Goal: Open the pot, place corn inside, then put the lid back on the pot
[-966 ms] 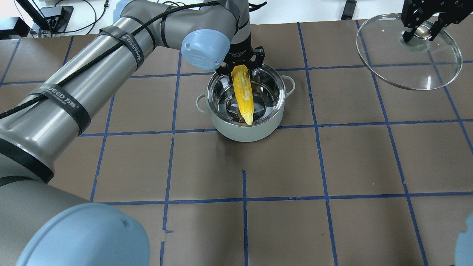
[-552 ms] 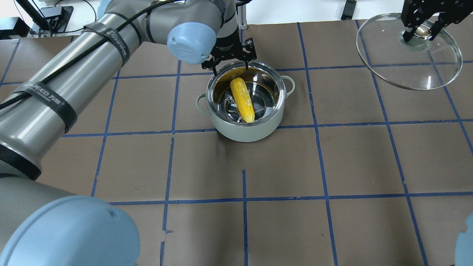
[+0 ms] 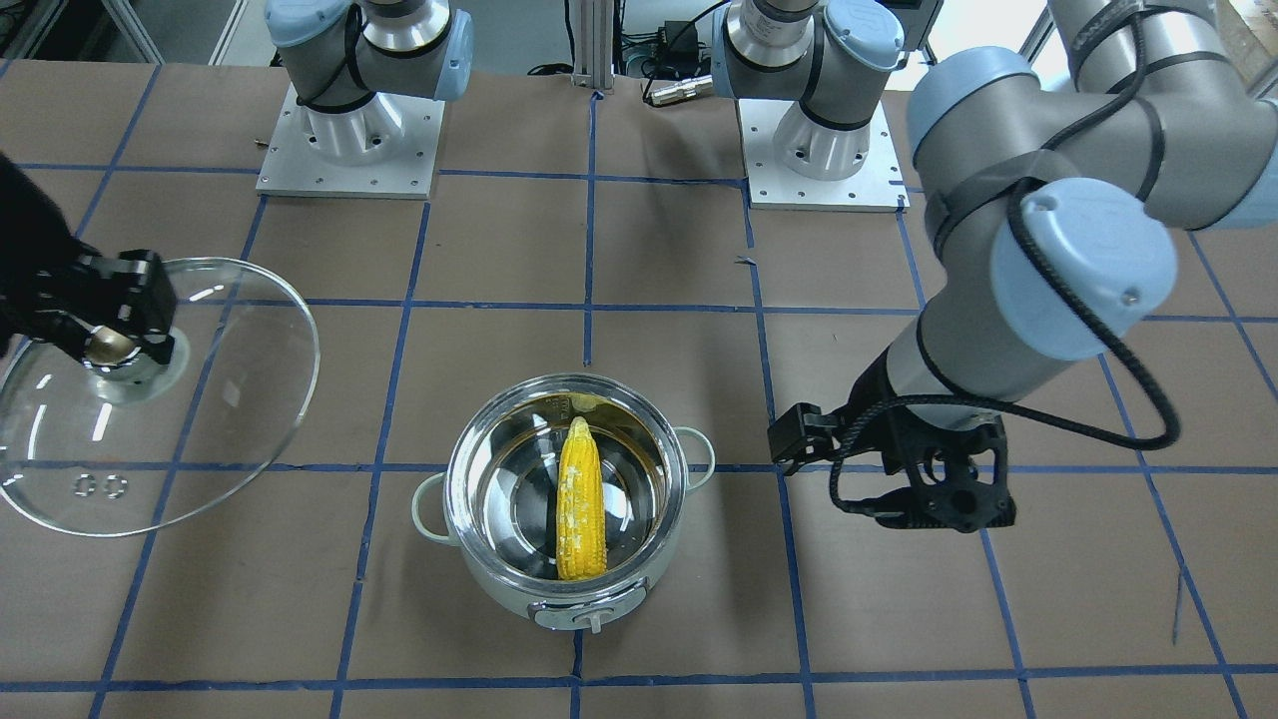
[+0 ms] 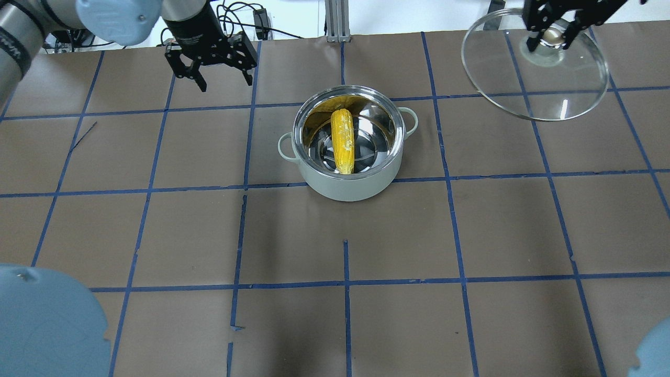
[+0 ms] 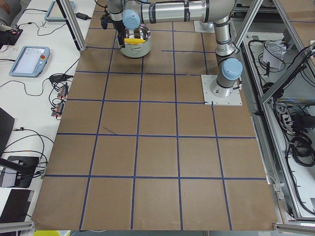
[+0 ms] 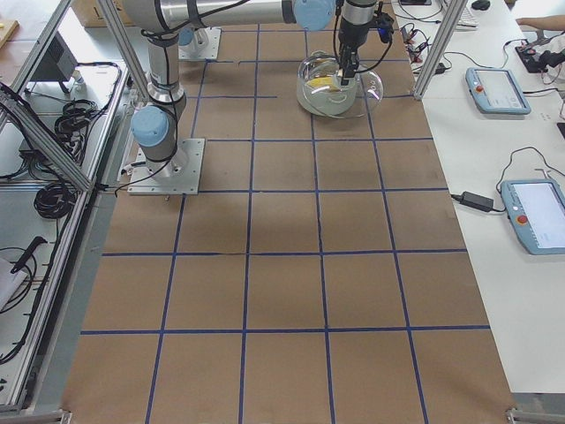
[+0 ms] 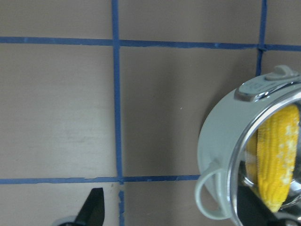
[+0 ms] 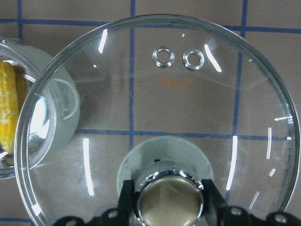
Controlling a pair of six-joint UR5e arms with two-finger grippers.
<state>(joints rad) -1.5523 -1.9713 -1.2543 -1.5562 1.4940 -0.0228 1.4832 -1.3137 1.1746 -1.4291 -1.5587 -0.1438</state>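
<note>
Off to the pot's right, held aloft: lid [image 4: 544, 89], glass, rigid, breakable, I judge slick; my right gripper [image 4: 552, 35] clamps its ball knob [image 8: 170, 203], the only sound hold. Inside the pot [image 4: 350, 189] lies the corn [image 4: 343, 141]; my left gripper [image 4: 225, 78] hangs spread wide, empty.

Corn [image 4: 343, 141] lies in pot [image 4: 349, 189], lid [image 4: 555, 89] to its right.

The left wrist view cut the pot [image 7: 221, 141] at its right edge, so only part of the corn [image 7: 277, 155] showed. The lid [image 3: 200, 399] ran off the front view's left edge. In the left view the left claw [image 4: 225, 82] was too small to read and the right claw was out of frame.
</note>
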